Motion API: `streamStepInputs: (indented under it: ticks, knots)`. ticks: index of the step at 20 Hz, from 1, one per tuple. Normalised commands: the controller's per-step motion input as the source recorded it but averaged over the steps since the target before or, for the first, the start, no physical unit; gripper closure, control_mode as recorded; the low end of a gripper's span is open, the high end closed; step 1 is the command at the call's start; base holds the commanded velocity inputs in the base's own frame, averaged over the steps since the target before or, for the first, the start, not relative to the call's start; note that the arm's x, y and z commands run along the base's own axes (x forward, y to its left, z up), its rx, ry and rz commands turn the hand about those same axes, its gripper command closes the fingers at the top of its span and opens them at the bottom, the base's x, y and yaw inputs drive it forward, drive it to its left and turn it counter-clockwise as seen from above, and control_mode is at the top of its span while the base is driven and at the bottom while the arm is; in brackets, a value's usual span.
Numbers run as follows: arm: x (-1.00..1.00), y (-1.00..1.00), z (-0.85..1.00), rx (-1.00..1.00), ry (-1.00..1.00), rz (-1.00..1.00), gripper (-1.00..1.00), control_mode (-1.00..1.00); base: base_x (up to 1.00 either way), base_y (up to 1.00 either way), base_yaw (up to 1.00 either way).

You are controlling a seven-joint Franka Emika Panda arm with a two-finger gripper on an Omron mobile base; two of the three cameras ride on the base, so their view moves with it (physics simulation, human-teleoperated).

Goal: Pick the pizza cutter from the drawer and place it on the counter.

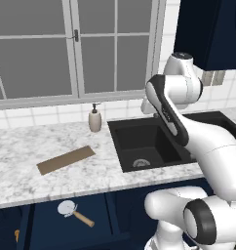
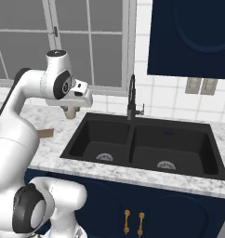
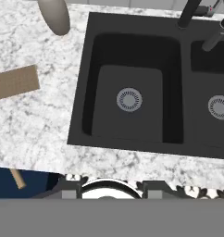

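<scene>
1. Lying in the open drawer (image 1: pixel 66 227) below the counter's front edge, the pizza cutter (image 1: pixel 71 211) rests flat, its pale wheel toward the counter and its wooden handle pointing out to the right; in the hand view the handle tip (image 3: pixel 17 178) shows against the navy interior.
2. The counter (image 1: pixel 22 166) carries a flat brown board (image 1: pixel 66 159), which sits left of the sink and well apart from the cutter.
3. The black double sink (image 2: pixel 147 144) lies right of the board, a drain in each basin.
4. The arm's hand hangs high above the sink's left basin, looking down; whether its fingers are spread or closed cannot be told.
5. A soap bottle (image 1: pixel 95 119) stands at the back by the window (image 1: pixel 71 49), with the dark faucet (image 2: pixel 132 100) behind the sink.
</scene>
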Motion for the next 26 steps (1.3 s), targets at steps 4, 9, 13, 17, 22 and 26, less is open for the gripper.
streamStepInputs:
  ticks: [4,9,13,17,22,26]
  knots:
    - [0.00,0.07,-0.06,0.00,0.01,0.00,-1.00,-1.00,0.00,0.00,0.00]
    - [-0.12,0.87,-0.35,0.00,0.00,-0.07,-1.00,-1.00,0.00,0.00,0.00]
    - [-0.05,0.98,-0.17,0.00,0.00,-0.08,-1.00,-1.00,0.00,0.00,0.00]
    - [0.09,0.80,-0.11,0.00,0.00,-0.04,-1.00,-1.00,0.00,0.00,0.00]
    - [0.02,0.60,-0.26,0.00,0.01,0.00,-1.00,-1.00,0.00,0.00,0.00]
    - [-0.12,0.59,-0.34,0.00,0.02,0.00,-1.00,-1.00,0.00,0.00,0.00]
